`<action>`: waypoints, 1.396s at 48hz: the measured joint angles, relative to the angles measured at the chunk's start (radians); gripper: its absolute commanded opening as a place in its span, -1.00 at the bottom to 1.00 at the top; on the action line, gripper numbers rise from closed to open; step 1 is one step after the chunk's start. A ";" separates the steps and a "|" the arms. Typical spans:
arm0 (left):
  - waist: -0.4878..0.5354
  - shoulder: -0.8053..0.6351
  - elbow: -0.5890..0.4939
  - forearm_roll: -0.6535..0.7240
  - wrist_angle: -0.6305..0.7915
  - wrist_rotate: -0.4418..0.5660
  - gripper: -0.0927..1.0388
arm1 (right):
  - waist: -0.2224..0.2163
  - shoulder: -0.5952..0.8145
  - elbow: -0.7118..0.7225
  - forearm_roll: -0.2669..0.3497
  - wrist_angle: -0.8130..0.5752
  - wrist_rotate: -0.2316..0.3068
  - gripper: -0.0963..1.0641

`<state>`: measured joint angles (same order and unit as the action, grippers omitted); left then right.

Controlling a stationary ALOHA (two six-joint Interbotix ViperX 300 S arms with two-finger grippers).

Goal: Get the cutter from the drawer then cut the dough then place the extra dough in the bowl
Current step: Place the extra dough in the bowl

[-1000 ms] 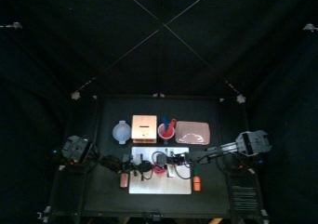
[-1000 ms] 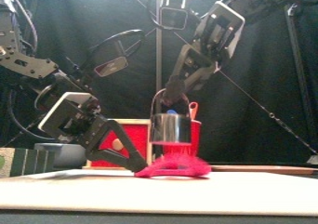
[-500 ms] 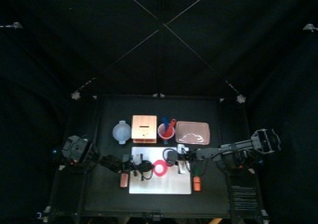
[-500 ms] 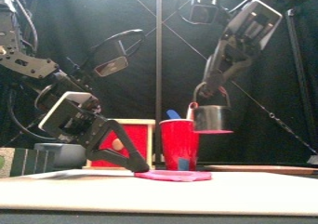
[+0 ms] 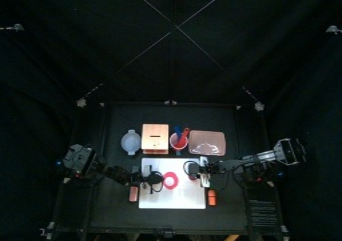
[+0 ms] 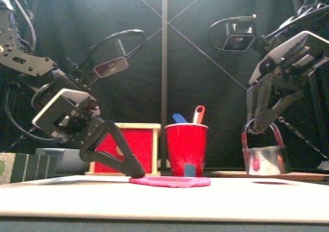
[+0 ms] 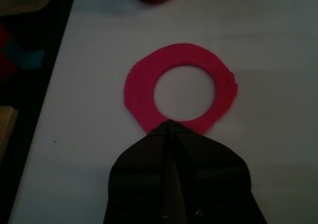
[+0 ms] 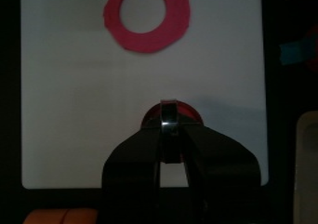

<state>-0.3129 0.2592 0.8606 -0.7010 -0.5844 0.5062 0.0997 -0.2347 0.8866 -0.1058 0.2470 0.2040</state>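
Observation:
A red dough ring (image 5: 166, 178) lies flat on the white cutting board (image 5: 181, 198). My left gripper (image 5: 146, 179) reaches it from the left and is shut on the ring's near edge (image 7: 187, 84), low over the board (image 6: 122, 168). My right gripper (image 6: 261, 130) is shut on the wire handle of the round metal cutter (image 6: 264, 160), which hangs just above the board's right part, apart from the ring. In the right wrist view the cutter (image 8: 170, 111) shows red dough inside it, with the ring (image 8: 149, 19) beyond.
Behind the board stand, left to right, the blue-grey bowl (image 5: 130, 142), the wooden box (image 5: 155, 137) with its red drawer front (image 6: 129, 144), the red cup (image 6: 187, 147) with toy knives, and the pink tray (image 5: 209, 142).
The right gripper has carried the cutter off the dough, rightward and down to just above the board. The dough, lifted a second ago, now lies flat as a ring. The left gripper stays at its edge.

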 measured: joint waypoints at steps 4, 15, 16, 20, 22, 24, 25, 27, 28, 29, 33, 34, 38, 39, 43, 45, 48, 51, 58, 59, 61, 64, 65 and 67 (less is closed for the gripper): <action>0.000 0.000 0.000 0.000 0.000 0.000 0.06 | 0.000 0.000 0.000 0.003 -0.005 0.000 0.06; 0.006 -0.002 -0.003 0.000 0.028 0.005 0.06 | 0.002 0.000 0.000 0.003 -0.009 0.000 0.06; 0.006 -0.002 -0.003 0.000 0.031 0.005 0.06 | 0.002 0.000 0.002 0.003 -0.009 0.002 0.06; 0.011 -0.002 -0.005 0.000 0.038 0.005 0.06 | 0.002 0.000 0.002 0.003 -0.011 0.000 0.07; 0.012 -0.003 -0.005 0.000 0.040 0.005 0.06 | 0.002 0.000 0.002 0.003 -0.011 0.000 0.07; 0.012 -0.002 -0.005 0.000 0.041 0.005 0.06 | 0.002 0.000 0.000 0.003 -0.011 0.000 0.09; 0.012 -0.002 -0.005 0.000 0.040 0.005 0.06 | 0.002 0.000 0.002 0.003 -0.011 0.000 0.11; 0.012 -0.003 -0.005 0.000 0.041 0.005 0.06 | 0.002 0.000 0.002 0.003 -0.009 0.000 0.15; 0.012 -0.003 -0.005 0.000 0.041 0.005 0.06 | 0.002 0.000 0.002 0.005 -0.011 0.000 0.18; 0.012 -0.003 -0.005 0.000 0.041 0.005 0.06 | 0.002 0.000 0.002 0.005 -0.011 0.000 0.20; 0.014 -0.003 -0.005 0.000 0.041 0.005 0.06 | 0.002 0.000 0.000 0.003 -0.011 0.002 0.33; 0.014 -0.003 -0.005 0.000 0.041 0.005 0.06 | 0.003 -0.002 0.002 0.005 -0.011 0.002 0.36; 0.014 -0.003 -0.006 0.000 0.043 0.005 0.06 | 0.005 0.000 0.002 0.003 -0.011 0.002 0.47; 0.015 -0.003 -0.005 -0.002 0.043 0.005 0.06 | 0.003 0.000 0.000 0.003 -0.011 0.002 0.48; 0.015 -0.003 -0.006 0.000 0.043 0.005 0.06 | 0.005 -0.002 0.002 0.005 -0.009 0.002 0.52; 0.015 -0.005 -0.005 0.000 0.043 0.005 0.06 | 0.005 0.000 0.000 0.005 -0.009 0.002 0.52; 0.017 -0.011 -0.005 0.000 0.044 0.005 0.06 | 0.005 0.000 0.000 0.005 -0.009 0.002 0.52; 0.017 -0.017 -0.005 -0.002 0.044 0.008 0.06 | 0.005 0.000 -0.005 0.003 -0.009 0.002 0.52; 0.018 -0.043 -0.005 0.005 0.044 0.009 0.07 | 0.005 0.000 -0.031 0.005 -0.011 0.003 0.52; 0.020 -0.044 -0.005 0.006 0.044 0.009 0.07 | 0.005 0.000 -0.035 0.005 -0.011 0.002 0.52; 0.021 -0.052 -0.005 0.011 0.044 0.009 0.07 | 0.005 0.000 -0.043 0.005 -0.011 0.002 0.52; 0.023 -0.066 -0.005 0.015 0.044 0.009 0.07 | 0.005 -0.002 -0.052 0.003 -0.014 0.002 0.52; 0.023 -0.072 -0.005 0.018 0.044 0.011 0.07 | 0.005 0.000 -0.055 0.005 -0.015 0.003 0.52; 0.023 -0.083 -0.005 0.023 0.044 0.009 0.07 | 0.005 0.000 -0.057 0.003 -0.018 0.002 0.52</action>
<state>-0.2899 0.1764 0.8560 -0.6780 -0.5400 0.5154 0.1043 -0.2347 0.8299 -0.1028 0.2286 0.2056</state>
